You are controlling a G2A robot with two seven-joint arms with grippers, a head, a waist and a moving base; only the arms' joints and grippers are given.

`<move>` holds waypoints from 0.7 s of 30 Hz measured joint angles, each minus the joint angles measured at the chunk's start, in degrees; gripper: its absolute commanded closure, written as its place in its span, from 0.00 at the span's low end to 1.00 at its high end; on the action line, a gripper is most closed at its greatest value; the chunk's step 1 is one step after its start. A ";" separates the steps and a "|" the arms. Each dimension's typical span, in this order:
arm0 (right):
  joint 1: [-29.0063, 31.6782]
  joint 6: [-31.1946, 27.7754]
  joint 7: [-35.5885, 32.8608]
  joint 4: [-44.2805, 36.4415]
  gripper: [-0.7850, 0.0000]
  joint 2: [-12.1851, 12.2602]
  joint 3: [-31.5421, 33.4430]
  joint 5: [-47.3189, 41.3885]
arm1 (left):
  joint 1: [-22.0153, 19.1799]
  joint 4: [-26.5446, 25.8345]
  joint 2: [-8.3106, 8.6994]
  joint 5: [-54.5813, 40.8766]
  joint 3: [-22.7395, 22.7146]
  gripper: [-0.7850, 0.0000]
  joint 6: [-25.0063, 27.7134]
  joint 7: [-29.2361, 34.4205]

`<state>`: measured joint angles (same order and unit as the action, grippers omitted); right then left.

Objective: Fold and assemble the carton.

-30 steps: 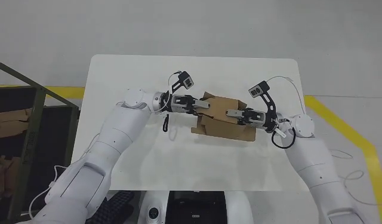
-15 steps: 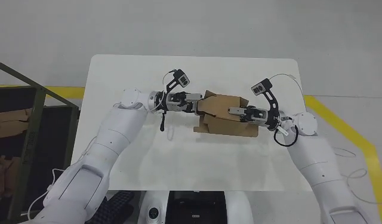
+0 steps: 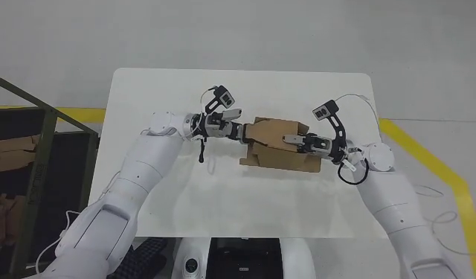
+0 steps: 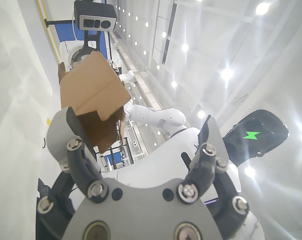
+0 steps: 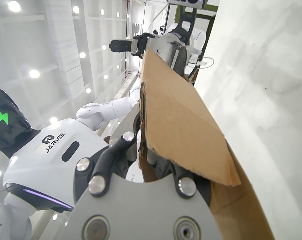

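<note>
Your carton (image 3: 279, 151) lies mid-table (image 3: 149, 93). The right tool (image 3: 292, 140) pinches a flap on its right side, and the left tool (image 3: 239, 130) is spread at its left end. Grip firmly on the right and push the left flap in squarely, so the carton doesn't slide.

White table (image 3: 149, 197), rounded corners, stands on pale grey floor (image 3: 238, 26). Yellow floor stripe (image 3: 407, 142) runs diagonally past table's right side; another stretch shows beyond left edge. Dark green metal frame (image 3: 46, 134) stands just beside table's left side. Brown sheets (image 3: 13, 152) lie behind frame, likely flat cardboard. Wrist views look up at round ceiling lights (image 4: 262, 8) in rows between white beams; blue wall panel (image 4: 66, 32) far off.
</note>
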<state>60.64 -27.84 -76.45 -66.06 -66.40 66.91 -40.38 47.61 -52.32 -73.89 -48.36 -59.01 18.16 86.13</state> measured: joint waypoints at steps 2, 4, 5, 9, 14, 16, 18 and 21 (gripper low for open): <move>-0.05 -0.62 0.62 0.30 1.00 0.03 0.10 0.07 | 0.09 0.07 -0.03 -0.14 -0.08 0.00 -0.24 0.25; -0.08 -0.91 0.91 0.38 1.00 0.06 -0.03 0.12 | 0.17 0.18 -0.10 -0.47 -0.17 0.00 -0.42 0.42; -0.10 -0.97 0.97 0.38 1.00 0.07 -0.11 0.15 | 0.20 0.22 -0.14 -0.54 -0.18 0.00 -0.43 0.42; -0.05 -1.93 1.93 0.22 1.00 0.08 -0.57 0.67 | 0.04 0.37 -0.46 -0.83 0.08 0.00 -0.46 0.46; -0.03 -3.28 3.28 0.37 1.00 0.04 -1.03 1.13 | -0.30 0.80 -0.76 -1.02 0.20 0.00 -0.50 0.50; -0.06 -3.65 3.65 0.35 1.00 0.02 -1.29 1.37 | -0.44 1.17 -0.88 -1.13 0.17 0.00 -0.46 0.46; -0.06 -4.00 4.00 0.27 1.00 0.02 -1.50 1.57 | -0.57 1.55 -1.00 -1.13 0.17 0.00 -0.38 0.38; 0.05 -4.34 4.34 0.06 1.00 0.05 -1.72 1.71 | -0.77 2.05 -1.15 -1.05 0.15 0.00 -0.21 0.21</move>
<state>60.69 -32.18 -72.11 -66.00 -66.36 65.18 -38.67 46.83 -50.27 -75.04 -49.41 -58.86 17.95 86.34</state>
